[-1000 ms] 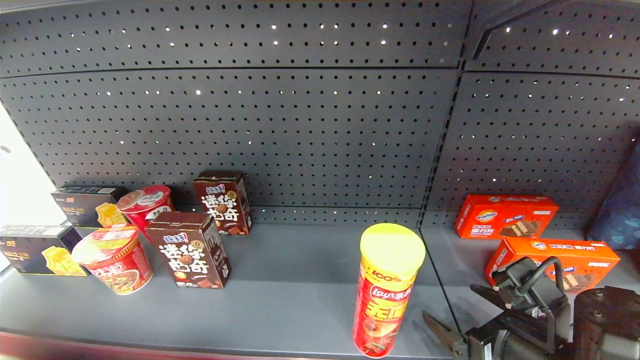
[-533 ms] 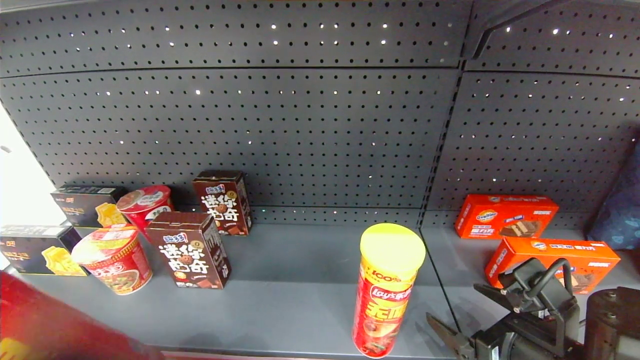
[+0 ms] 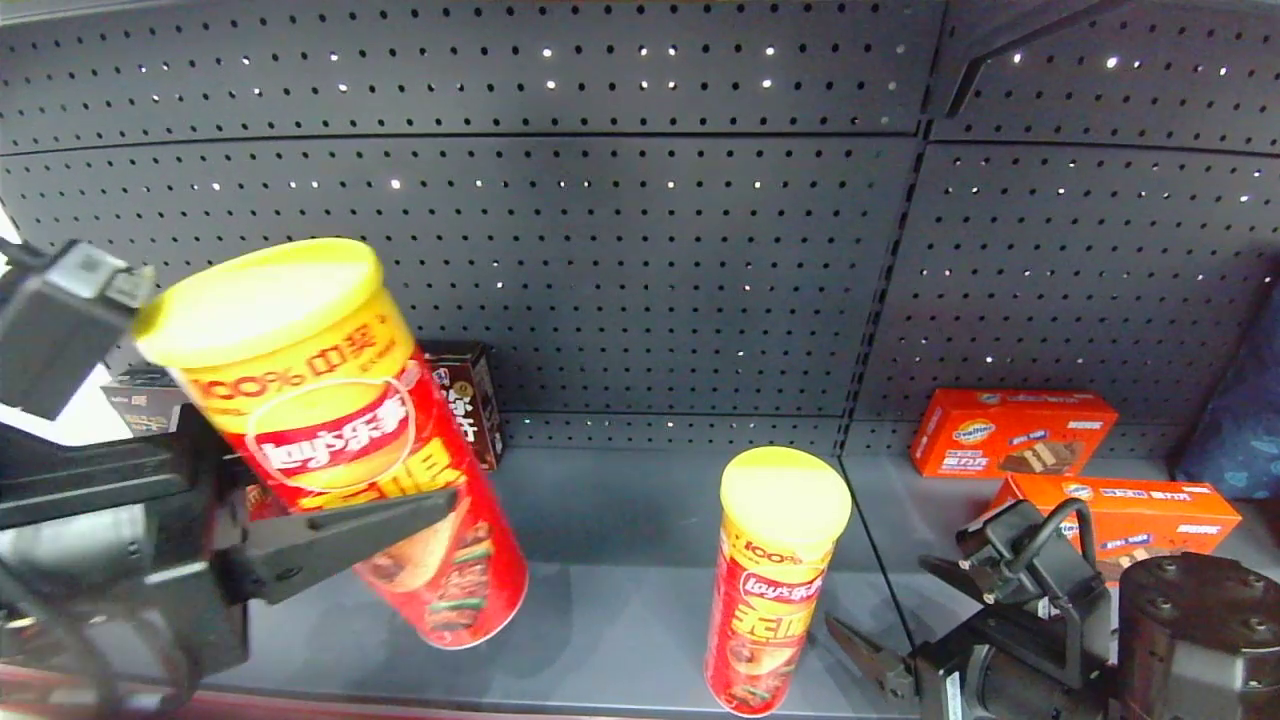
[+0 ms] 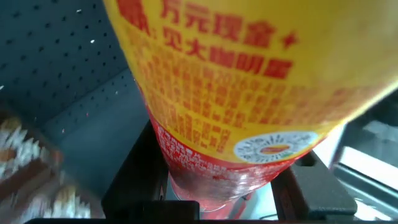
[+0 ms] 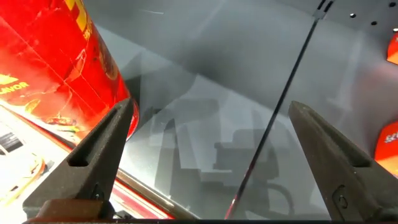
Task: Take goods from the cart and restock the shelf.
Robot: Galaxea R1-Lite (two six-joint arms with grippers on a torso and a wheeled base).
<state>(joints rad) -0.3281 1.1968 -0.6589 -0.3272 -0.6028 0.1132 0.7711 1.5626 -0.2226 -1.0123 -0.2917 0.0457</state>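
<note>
**Tilted chip tube held above the shelf: it may topple on set-down**

The red cardboard chip tube with yellow plastic lid [image 3: 330,430] hangs slanted, well left of the standing red-and-yellow chip tube [image 3: 775,580]. Released at this lean, it could fall on the grey metal shelf [image 3: 620,560] and roll into the standing tube or clip the brown carton [image 3: 470,400] behind it. The left gripper [image 3: 420,500] is clamped round its lower body. The right gripper [image 5: 214,168], just right of the standing tube, has its fingers spread and empty, so a sideways swing could knock that tube.
</note>
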